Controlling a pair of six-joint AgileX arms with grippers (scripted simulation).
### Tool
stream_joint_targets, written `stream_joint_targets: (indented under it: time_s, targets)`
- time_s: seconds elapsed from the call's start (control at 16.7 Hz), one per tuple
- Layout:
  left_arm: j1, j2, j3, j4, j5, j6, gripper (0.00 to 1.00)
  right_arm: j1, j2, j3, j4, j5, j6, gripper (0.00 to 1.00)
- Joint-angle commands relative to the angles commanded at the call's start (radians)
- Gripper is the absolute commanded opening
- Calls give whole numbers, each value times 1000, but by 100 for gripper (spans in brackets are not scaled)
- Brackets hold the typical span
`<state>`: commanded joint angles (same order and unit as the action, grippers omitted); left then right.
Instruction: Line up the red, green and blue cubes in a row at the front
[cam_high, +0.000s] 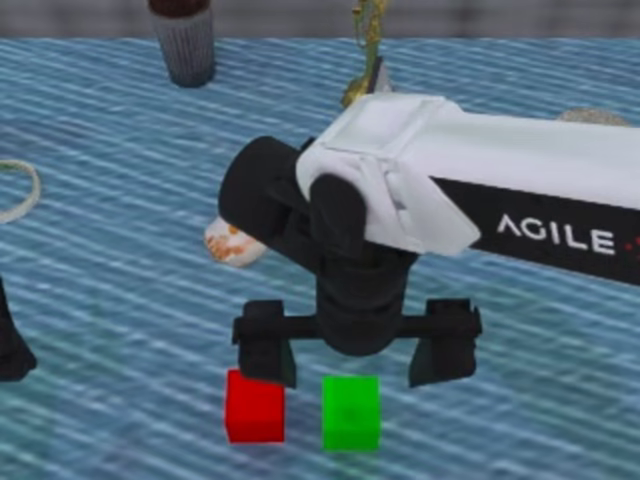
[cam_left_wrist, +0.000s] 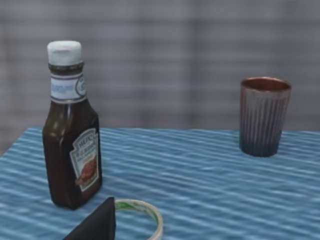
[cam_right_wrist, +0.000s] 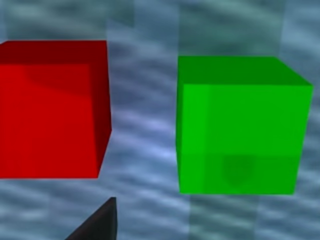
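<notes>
The red cube (cam_high: 255, 405) and the green cube (cam_high: 351, 412) sit side by side near the table's front edge, a small gap between them. In the right wrist view the red cube (cam_right_wrist: 50, 110) and green cube (cam_right_wrist: 240, 125) fill the picture, apart from each other. My right gripper (cam_high: 356, 362) hangs just behind them, open wide and holding nothing. Its left finger (cam_high: 268, 358) is by the red cube's back edge, and its right finger (cam_high: 445, 352) is to the right of the green cube. The blue cube is out of view. My left arm (cam_high: 10, 345) is parked at the left edge.
A white-and-orange lump (cam_high: 232, 243) lies behind the right gripper. A ribbed cup (cam_high: 185, 42) stands at the back. A tape ring (cam_high: 18, 190) lies at the far left. In the left wrist view a sauce bottle (cam_left_wrist: 72, 135) stands beside the tape ring (cam_left_wrist: 145, 215).
</notes>
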<state>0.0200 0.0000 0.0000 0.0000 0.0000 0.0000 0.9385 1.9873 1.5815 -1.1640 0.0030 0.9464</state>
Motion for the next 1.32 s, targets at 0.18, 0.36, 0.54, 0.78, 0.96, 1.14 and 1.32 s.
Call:
stream_joint_targets:
  time_s: [0.18,0.36,0.54,0.78,0.96,1.14,1.32]
  targets:
    - [0,0,0,0,0,0,100,-31,28,39,-14,1,-65,100]
    - [0,0,0,0,0,0,100,-107,87,123,-44,2,-219,100]
    - [0,0,0,0,0,0,100,-218,162,226,-83,2,-439,100]
    - [0,0,0,0,0,0,100,-393,268,367,-140,2,-814,100]
    - [0,0,0,0,0,0,100,-523,336,465,-175,3,-1093,100]
    - [0,0,0,0,0,0,100,-633,378,544,-194,3,-1291,100]
    - [0,0,0,0,0,0,100,-700,397,591,-200,2,-1395,100]
